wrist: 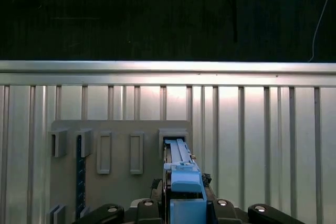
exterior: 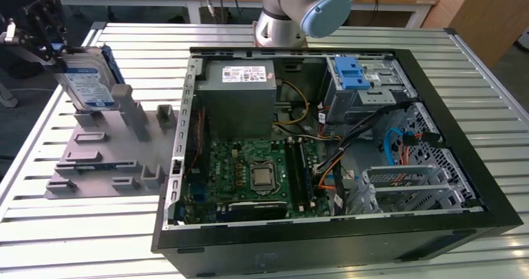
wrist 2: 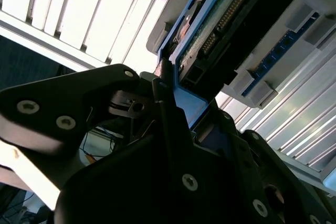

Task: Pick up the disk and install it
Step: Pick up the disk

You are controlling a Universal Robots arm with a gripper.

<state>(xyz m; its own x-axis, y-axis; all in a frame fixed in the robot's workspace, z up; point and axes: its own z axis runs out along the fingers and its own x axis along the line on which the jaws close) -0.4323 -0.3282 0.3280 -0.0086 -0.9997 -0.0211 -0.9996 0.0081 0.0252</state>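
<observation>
Over at the exterior view's left, the claw (exterior: 49, 43) is closed on the top edge of the disk (exterior: 87, 84) and holds it upright, label side facing the exterior camera. In the second wrist view a dark finger (wrist 2: 163, 103) presses against the blue frame, with the disk's green circuit board (wrist 2: 231, 14) beyond it. The disk's lower edge sits right at the tall end slot of the grey rack (exterior: 99, 161). I can't tell whether it is still seated in the slot or just clear of it. In the first wrist view the disk (wrist: 181, 174) is seen edge-on, lined up over that same slot (wrist: 173, 142).

The rack lies flat on the slatted metal surface (exterior: 83, 229), just beside the open computer case (exterior: 463, 167). Inside the case lie the power supply (exterior: 240, 99), the motherboard (exterior: 248, 173) and, at the far corner, a drive bay with a blue latch (exterior: 355, 74). The arm's base (exterior: 285, 18) stands behind the case.
</observation>
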